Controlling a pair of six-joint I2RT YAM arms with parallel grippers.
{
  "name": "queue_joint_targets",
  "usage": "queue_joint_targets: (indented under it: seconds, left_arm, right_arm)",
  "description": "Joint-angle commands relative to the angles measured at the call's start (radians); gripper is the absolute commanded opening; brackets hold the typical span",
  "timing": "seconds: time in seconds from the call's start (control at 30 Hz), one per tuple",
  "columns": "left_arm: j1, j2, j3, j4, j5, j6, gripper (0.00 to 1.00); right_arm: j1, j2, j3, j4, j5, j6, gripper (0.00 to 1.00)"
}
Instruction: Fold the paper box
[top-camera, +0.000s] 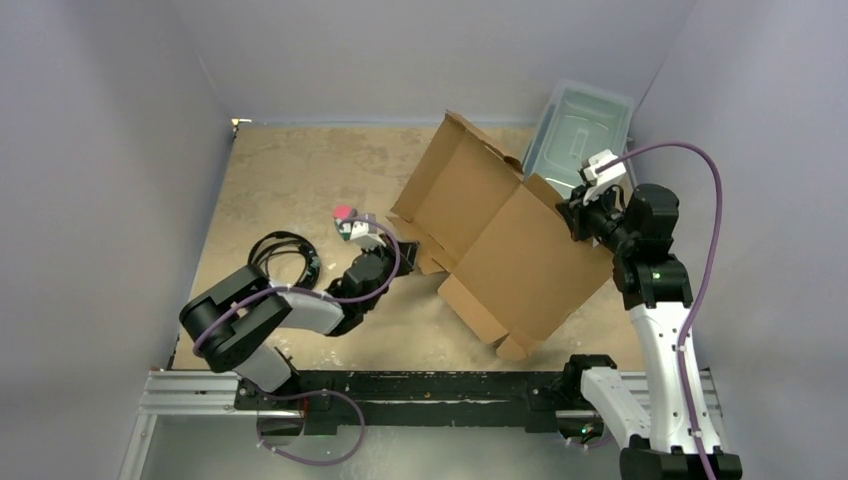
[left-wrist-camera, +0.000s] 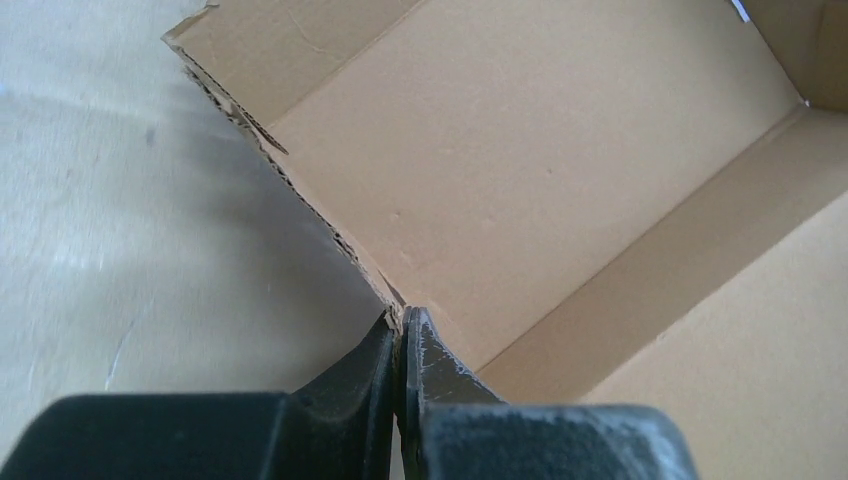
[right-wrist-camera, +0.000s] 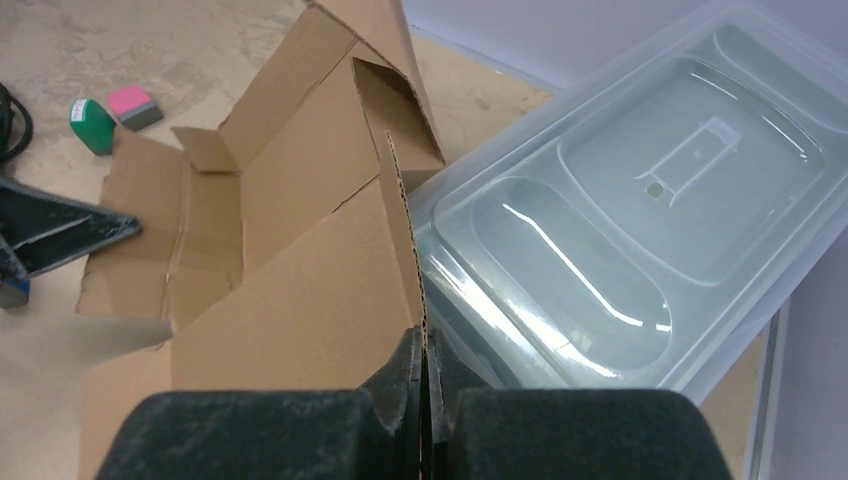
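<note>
The paper box (top-camera: 500, 235) is a brown corrugated cardboard sheet with flaps, partly folded and tilted up off the table at the centre right. My left gripper (top-camera: 408, 247) is shut on its lower left edge; in the left wrist view the fingertips (left-wrist-camera: 402, 325) pinch the torn cardboard edge (left-wrist-camera: 330, 225). My right gripper (top-camera: 572, 212) is shut on the box's upper right edge; in the right wrist view the fingers (right-wrist-camera: 424, 345) clamp the corrugated edge (right-wrist-camera: 405, 220), holding that side raised.
A clear plastic lidded bin (top-camera: 580, 135) stands at the back right, just behind the box; it fills the right of the right wrist view (right-wrist-camera: 640, 200). A pink and green block (top-camera: 346, 220) and a black cable coil (top-camera: 285, 255) lie left of the box.
</note>
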Motion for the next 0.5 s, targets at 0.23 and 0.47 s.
queue_joint_targets:
  seconds: [0.23,0.47]
  left_arm:
    - [-0.236,-0.047,-0.168,0.190,-0.152,-0.106,0.00]
    - [-0.327,0.129,-0.119,0.275,-0.085,-0.151,0.00]
  right_arm:
    - [0.003,-0.012,0.040,0.027,0.009,-0.055,0.00]
    - [0.002,-0.050,0.010,0.001,0.035,-0.225,0.00]
